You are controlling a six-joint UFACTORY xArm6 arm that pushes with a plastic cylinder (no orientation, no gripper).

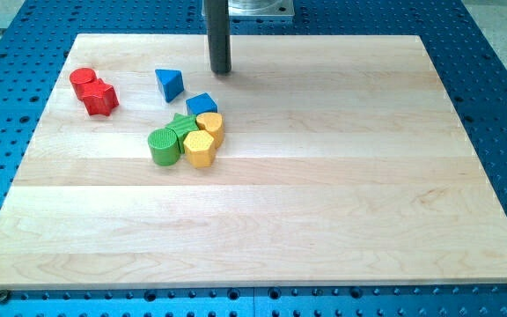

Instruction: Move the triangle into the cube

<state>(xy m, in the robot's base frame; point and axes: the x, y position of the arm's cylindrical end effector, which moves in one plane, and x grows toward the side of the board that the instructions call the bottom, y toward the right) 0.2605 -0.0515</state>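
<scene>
A blue triangle (170,84) lies near the view's top left on the wooden board (324,194). A blue cube (201,104) sits just below and to its right, with a small gap between them. My tip (222,71) is to the right of the triangle and above the cube, touching neither.
Below the cube is a tight cluster: a yellow heart-shaped block, a yellow hexagonal block (199,148), a green cylinder (163,145) and a green star-like block (182,125). A red cylinder (82,80) and a red star-like block (100,97) sit at the far left.
</scene>
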